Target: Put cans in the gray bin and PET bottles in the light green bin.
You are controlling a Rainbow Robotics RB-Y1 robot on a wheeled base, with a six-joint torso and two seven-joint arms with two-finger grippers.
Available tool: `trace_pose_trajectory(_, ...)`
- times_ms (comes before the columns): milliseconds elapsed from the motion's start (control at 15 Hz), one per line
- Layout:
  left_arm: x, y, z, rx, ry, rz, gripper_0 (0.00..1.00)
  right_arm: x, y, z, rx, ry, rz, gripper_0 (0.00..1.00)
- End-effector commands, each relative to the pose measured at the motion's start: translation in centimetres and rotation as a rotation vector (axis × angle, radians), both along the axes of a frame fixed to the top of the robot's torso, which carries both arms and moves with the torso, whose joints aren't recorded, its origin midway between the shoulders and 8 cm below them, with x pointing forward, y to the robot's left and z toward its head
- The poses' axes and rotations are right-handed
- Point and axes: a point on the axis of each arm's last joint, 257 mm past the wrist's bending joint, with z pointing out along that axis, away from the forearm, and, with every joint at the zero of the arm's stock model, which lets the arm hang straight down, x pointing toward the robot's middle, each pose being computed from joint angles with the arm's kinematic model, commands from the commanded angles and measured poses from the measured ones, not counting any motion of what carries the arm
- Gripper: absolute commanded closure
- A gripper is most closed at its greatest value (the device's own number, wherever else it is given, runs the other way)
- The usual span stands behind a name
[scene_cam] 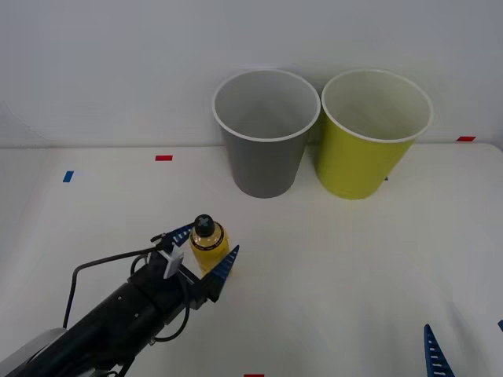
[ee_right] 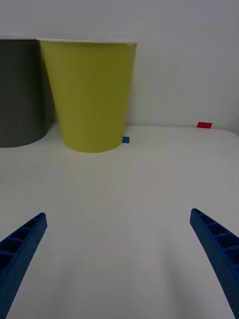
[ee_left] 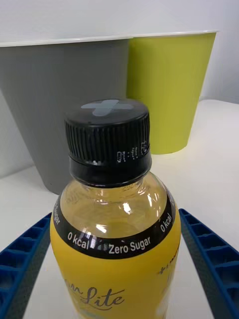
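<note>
The gray bin (scene_cam: 266,133) and light green bin (scene_cam: 371,133) stand side by side, showing bare pale insides. Nearer, the upright PET bottle (scene_cam: 207,243), yellow, black-capped, sits between the left gripper's (scene_cam: 206,253) spread fingers. The right gripper (ee_right: 119,259) waits open.

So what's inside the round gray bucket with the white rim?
The round dark-gray bin shows only its pale inner wall from above, with nothing lying against it. Its very bottom is hidden behind the near rim, so I cannot tell whether anything is down there.
</note>
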Motion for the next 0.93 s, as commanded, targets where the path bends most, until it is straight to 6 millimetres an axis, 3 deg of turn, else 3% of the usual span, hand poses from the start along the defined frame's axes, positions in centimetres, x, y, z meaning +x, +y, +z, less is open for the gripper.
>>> trace_pose_trajectory(67, 0.0, 0.0, 0.0, 0.008, -0.005, -0.001, 1.0, 0.0, 0.0, 0.0, 0.0, 0.0, 0.0, 0.0)
trace_pose_trajectory(533, -1.4, -0.4, -0.3, 0.026, 0.035, -0.014, 1.0, 0.0, 0.0, 0.0, 0.0, 0.0, 0.0, 0.0)
trace_pose_trajectory(733, -1.7, -0.7, 1.2, 0.085, 0.09, -0.016, 1.0, 0.0, 0.0, 0.0, 0.0, 0.0, 0.0, 0.0)
trace_pose_trajectory(933, -1.7, -0.1, 4.1, 0.194, 0.136, 0.0, 1.0, 0.0, 0.0, 0.0, 0.0, 0.0, 0.0, 0.0)
